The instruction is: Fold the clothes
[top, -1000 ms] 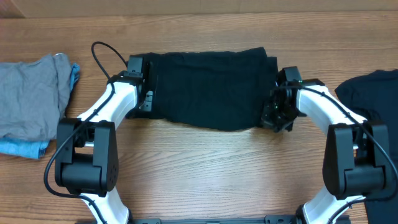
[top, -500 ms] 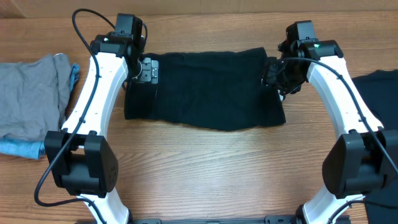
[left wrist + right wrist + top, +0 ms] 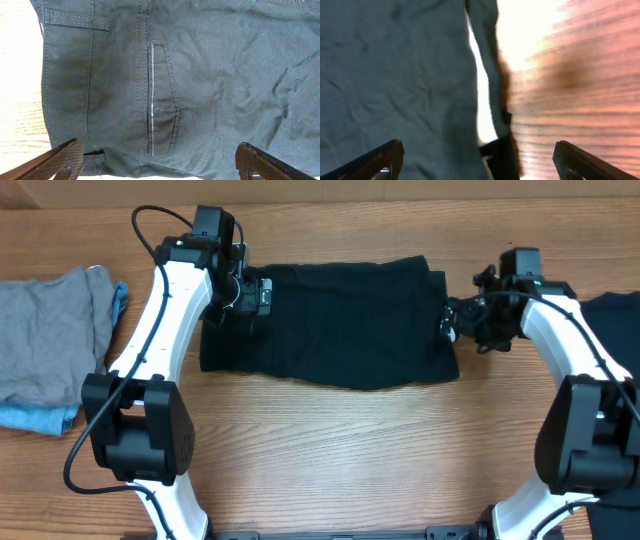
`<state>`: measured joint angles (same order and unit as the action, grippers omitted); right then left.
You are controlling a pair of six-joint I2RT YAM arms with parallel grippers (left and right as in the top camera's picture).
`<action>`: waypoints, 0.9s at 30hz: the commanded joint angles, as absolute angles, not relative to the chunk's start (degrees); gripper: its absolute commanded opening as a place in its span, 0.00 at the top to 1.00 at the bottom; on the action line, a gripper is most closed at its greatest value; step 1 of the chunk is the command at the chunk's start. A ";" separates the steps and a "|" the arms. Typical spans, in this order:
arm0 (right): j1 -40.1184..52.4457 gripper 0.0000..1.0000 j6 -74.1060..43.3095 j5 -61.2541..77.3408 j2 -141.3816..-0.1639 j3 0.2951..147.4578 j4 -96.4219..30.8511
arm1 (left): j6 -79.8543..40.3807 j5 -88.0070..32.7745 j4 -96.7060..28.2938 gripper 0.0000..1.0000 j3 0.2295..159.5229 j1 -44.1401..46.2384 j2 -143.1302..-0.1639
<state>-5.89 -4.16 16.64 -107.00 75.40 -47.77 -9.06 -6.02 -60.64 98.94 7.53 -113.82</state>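
Observation:
One piece of the clothes, a black garment point(image 3: 340, 325), lies folded into a wide rectangle in the middle of the table. The left wrist view shows its stitched seams and a narrow pocket point(image 3: 162, 100). My left gripper point(image 3: 256, 294) hovers over the garment's far left part, open, with nothing between its fingers point(image 3: 67, 159). At the garment's right edge my right gripper point(image 3: 452, 320) is open too; cloth point(image 3: 395, 75) fills the left of its view and bare wood the right. Another black garment point(image 3: 612, 320) lies at the table's right edge.
A grey garment point(image 3: 55, 330) lies at the left of the wooden table point(image 3: 340, 450), with a light-blue one point(image 3: 40, 418) showing under it. Both arm bases stand at the near edge.
Both grippers have gone from shut to open and let go of the cloth. The arms rose from the garment's near corners; the right one then drew off rightwards.

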 commanded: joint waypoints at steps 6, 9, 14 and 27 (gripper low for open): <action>-8.58 0.00 -0.82 28.03 -106.52 65.69 -37.19 | -9.91 -6.92 -59.96 0.00 98.72 8.08 -114.13; -8.58 0.01 -1.06 28.23 -106.52 62.06 -32.56 | -9.91 -7.09 -59.92 0.00 98.39 8.08 -114.13; -8.58 0.10 -1.08 34.52 -106.54 59.18 -27.46 | -9.91 -7.09 -59.88 0.00 98.32 8.08 -114.13; -4.91 0.14 -1.04 36.32 -106.69 59.13 -23.81 | -11.86 -7.09 -53.91 0.00 92.55 8.08 -114.13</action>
<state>-6.37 -1.30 35.11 -106.89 59.55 -24.97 -10.79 -6.33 -54.92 95.42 7.53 -113.82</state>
